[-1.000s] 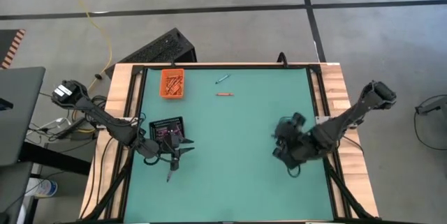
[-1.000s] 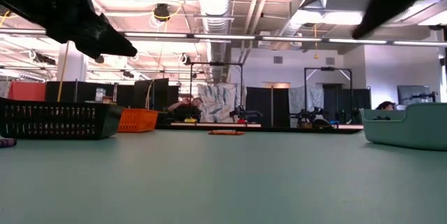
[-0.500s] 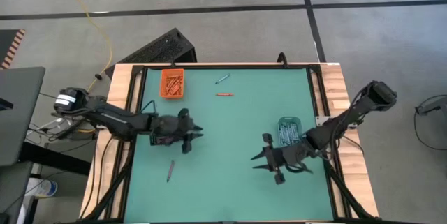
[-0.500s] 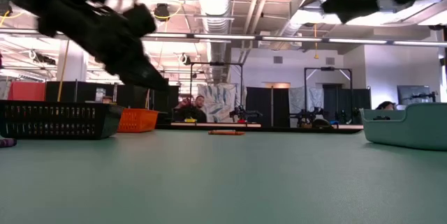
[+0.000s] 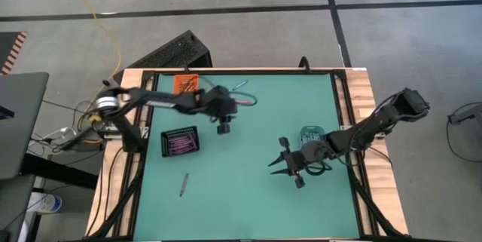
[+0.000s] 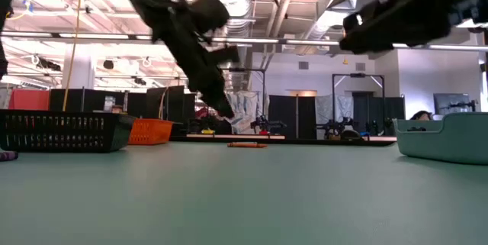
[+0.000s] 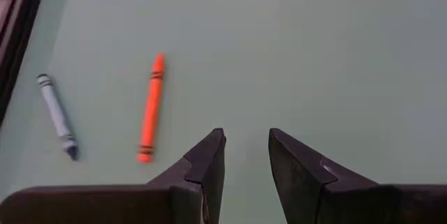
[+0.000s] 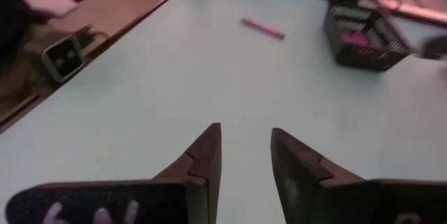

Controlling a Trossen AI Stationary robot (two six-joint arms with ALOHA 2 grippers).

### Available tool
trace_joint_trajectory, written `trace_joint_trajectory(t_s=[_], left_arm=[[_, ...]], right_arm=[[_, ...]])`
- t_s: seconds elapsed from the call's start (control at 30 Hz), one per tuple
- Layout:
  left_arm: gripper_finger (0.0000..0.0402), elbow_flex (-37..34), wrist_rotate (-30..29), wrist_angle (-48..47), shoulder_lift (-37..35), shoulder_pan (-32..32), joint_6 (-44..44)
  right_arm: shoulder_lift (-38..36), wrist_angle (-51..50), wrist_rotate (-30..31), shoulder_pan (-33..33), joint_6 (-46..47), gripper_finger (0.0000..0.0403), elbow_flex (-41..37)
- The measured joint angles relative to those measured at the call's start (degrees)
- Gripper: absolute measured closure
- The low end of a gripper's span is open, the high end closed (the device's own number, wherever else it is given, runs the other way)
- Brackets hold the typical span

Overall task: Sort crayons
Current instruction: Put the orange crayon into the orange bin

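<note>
Crayons mostly sorted: orange tray [image 5: 185,84], black tray [image 5: 181,142] and teal-green tray [image 5: 309,138] loaded. Orange crayon [image 7: 151,107], blue crayon [image 7: 56,114] and pink crayon [image 8: 262,28] remain loose. Left gripper [image 7: 244,155] and right gripper [image 8: 244,154] hang slightly parted, empty.

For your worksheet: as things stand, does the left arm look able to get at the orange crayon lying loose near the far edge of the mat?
Probably yes. The left gripper hangs open and empty over bare mat just short of the orange crayon; only a blue crayon lies beside it, apart, leaving the way free.
</note>
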Motion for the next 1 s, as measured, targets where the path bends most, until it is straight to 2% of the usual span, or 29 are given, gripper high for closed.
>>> trace_joint_trajectory(t_s=[0.27, 0.5, 0.67, 0.8, 0.9, 1.0], left_arm=[[0.0300, 16.8, 1.8, -11.6, 13.0, 8.5, 12.3], [0.0300, 29.1, 11.9, -20.2, 22.7, 13.9, 13.1], [0.0300, 36.5, 12.0, -29.7, 28.9, 15.1, 15.1], [0.0300, 39.9, 9.9, -36.6, 31.6, 14.8, 17.2], [0.0303, 40.2, 9.4, -37.9, 31.9, 14.6, 16.9], [0.0324, 40.1, 8.6, -37.9, 31.7, 14.0, 15.7]], right_arm=[[0.0, 10.8, -0.4, 2.7, -0.5, 0.0284, -8.3], [-1.2, 11.7, -0.3, 2.0, -2.0, 0.0284, -10.6], [-1.2, 10.8, -0.2, 0.8, -4.6, 0.0284, -10.7], [-1.2, 10.7, -0.2, -0.6, -7.1, 0.0284, -10.7], [-1.2, 10.8, -0.2, -1.8, -8.8, 0.0284, -10.7], [-1.2, 10.7, -0.2, -3.1, -9.0, 0.0284, -10.7]])
